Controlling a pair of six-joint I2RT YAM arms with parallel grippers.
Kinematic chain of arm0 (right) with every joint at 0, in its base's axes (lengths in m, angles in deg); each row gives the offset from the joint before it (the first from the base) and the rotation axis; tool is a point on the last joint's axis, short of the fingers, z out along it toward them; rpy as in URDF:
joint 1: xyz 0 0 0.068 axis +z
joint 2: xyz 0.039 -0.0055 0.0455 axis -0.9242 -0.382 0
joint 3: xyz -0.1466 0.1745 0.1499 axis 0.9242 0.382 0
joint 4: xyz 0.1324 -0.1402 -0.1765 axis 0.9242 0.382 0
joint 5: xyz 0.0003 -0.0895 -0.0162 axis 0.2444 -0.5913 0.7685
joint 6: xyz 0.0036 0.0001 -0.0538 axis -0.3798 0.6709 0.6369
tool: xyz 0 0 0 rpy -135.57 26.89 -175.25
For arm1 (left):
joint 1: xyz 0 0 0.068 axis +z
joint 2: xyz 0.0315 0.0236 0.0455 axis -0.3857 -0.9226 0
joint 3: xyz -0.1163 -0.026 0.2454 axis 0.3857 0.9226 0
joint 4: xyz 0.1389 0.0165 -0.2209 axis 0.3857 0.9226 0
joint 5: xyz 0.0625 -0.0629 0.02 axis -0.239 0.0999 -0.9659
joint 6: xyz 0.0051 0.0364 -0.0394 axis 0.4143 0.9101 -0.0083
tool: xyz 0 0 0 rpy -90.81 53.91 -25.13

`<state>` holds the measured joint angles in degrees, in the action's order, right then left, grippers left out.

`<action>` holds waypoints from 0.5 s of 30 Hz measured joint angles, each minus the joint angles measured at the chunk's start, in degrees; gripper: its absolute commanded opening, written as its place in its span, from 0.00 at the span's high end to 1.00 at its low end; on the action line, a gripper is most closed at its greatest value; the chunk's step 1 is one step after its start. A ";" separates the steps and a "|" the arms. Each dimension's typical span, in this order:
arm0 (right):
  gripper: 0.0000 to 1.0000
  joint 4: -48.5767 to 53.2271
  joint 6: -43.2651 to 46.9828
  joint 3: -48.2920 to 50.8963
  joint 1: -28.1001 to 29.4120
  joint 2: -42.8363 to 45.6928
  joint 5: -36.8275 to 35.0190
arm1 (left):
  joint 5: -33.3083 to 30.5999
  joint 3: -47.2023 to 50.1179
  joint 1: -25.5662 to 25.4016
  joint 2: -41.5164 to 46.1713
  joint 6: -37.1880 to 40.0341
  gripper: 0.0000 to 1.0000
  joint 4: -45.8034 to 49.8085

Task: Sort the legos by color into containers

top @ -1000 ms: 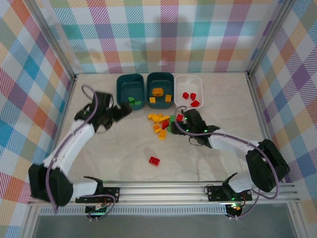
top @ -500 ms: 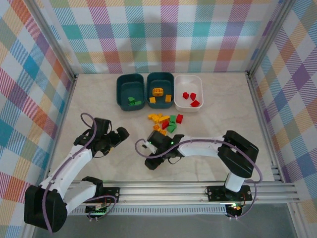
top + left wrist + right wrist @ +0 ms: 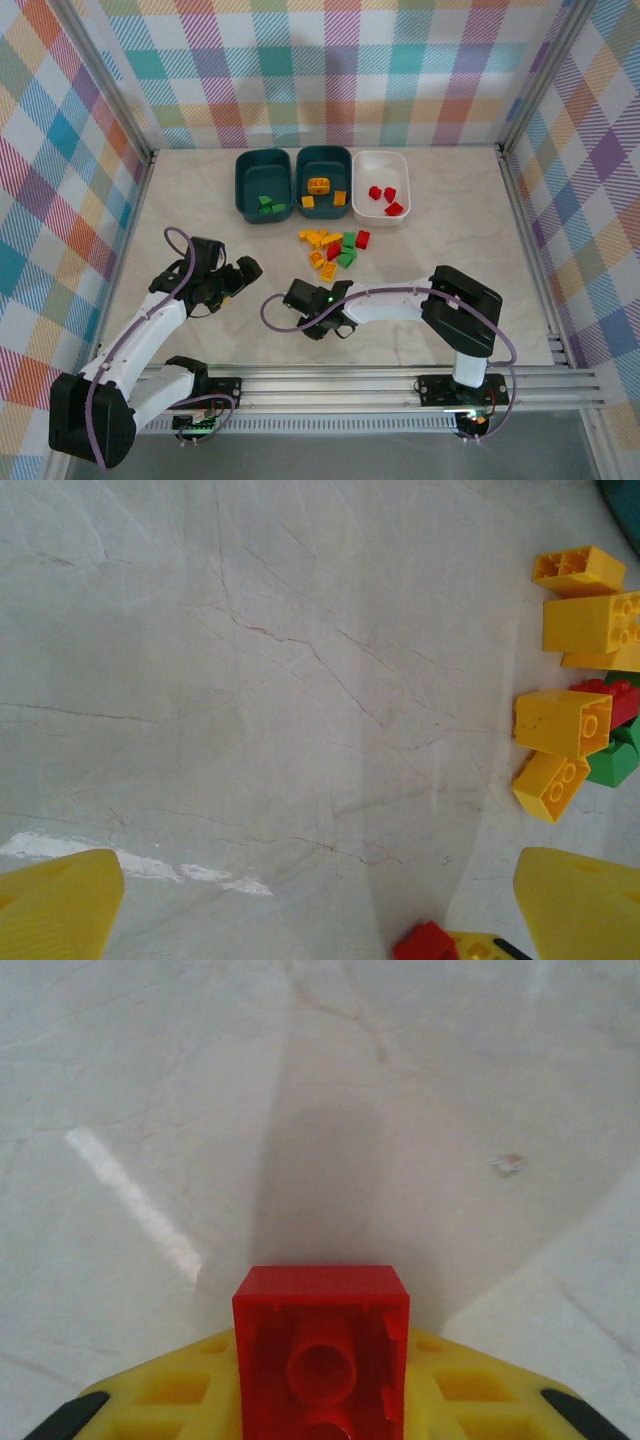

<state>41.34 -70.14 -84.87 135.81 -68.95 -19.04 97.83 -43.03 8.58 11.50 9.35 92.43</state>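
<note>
The right gripper sits low over the near middle of the marbled worktop. Its jaws are clamped on a red lego whose hollow underside faces the wrist camera. The left gripper hovers to its left, jaws wide apart. The loose legos lie heaped just before the tubs: the left teal tub holds green, the middle teal tub yellow-orange, the white tub red. Any lettering on the bricks is too small to read.

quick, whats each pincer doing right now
Left pincer: open, holding nothing.
Right pincer: closed on a red brick.
</note>
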 measured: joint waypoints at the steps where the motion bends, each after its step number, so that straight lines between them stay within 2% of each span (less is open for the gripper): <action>1: 0.69 0.04 0.04 0.00 0.00 0.20 -1.33 | 0.00 0.00 0.00 0.00 -0.02 0.00 0.00; 4: 0.69 0.11 0.72 -0.28 -1.40 1.97 -4.44 | 0.46 0.00 0.00 -0.04 -0.02 0.00 -0.20; 7: 0.69 -0.11 1.66 -2.16 -6.54 4.61 -5.64 | 1.55 0.11 0.00 -0.66 -0.33 0.00 -2.08; 9: 0.68 -1.01 1.75 -4.04 -12.72 6.36 -5.66 | 2.19 0.48 -0.42 -1.38 -0.79 0.00 -3.63; 11: 0.68 -2.32 1.27 -7.58 -21.88 7.15 -4.87 | 2.43 0.76 -1.64 -2.67 -1.18 0.00 -4.96; 15: 0.69 -3.41 -0.42 -18.29 -36.61 3.37 -3.26 | 2.54 0.72 -5.66 -5.92 -1.84 0.00 -6.45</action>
<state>37.93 -70.56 -103.17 99.20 -65.58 -22.30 100.36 -42.31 2.92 5.58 7.52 85.98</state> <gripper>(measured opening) 0.323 0.999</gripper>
